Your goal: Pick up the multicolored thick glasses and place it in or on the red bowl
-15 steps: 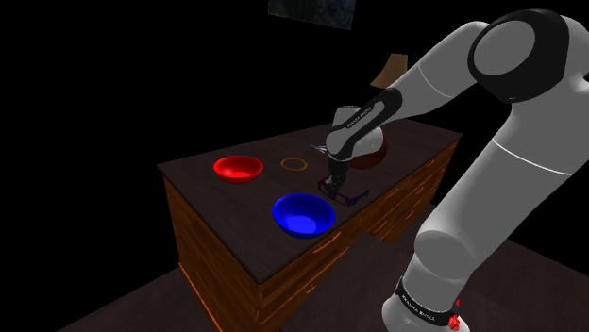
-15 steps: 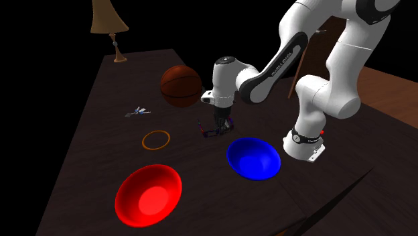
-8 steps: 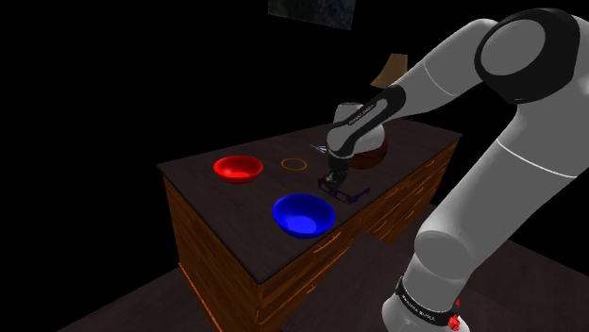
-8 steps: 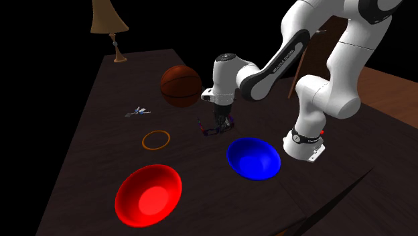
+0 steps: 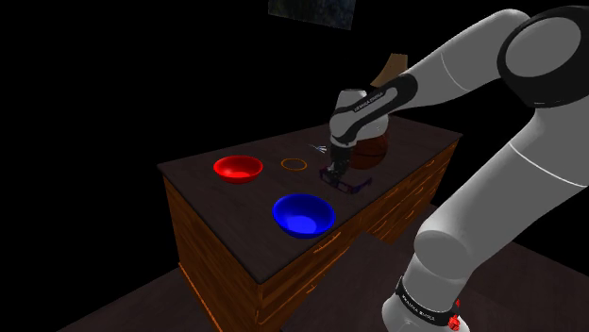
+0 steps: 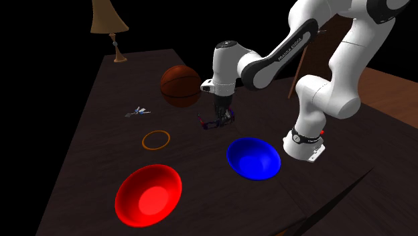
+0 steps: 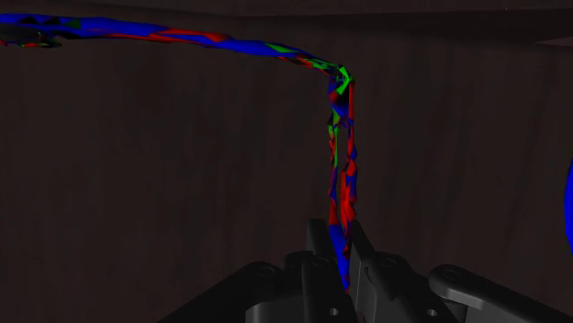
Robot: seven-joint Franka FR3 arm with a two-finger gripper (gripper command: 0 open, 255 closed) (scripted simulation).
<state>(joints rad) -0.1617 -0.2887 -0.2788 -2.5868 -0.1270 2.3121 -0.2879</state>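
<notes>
In the wrist view the multicolored glasses [image 7: 342, 138] are running off the picture's edge at one end, and the other end is disappearing between the fingers of the gripper [image 7: 340, 240] that are clasping it. A blue sliver [image 7: 568, 206] is being cut by the edge, leaving too little to name. In the shoulder view the arm [image 5: 453, 66] is covering most of the basketball [image 5: 376, 150] and of the lamp [image 5: 390, 68], and the top edge is cropping a dark panel [image 5: 311, 9]. In the second exterior view the top edge is cropping the lamp's shade, the gripper is hiding part of the glasses, and a pale object [image 6: 138, 111] on the table [image 6: 87, 167] is showing too small to identify.
</notes>
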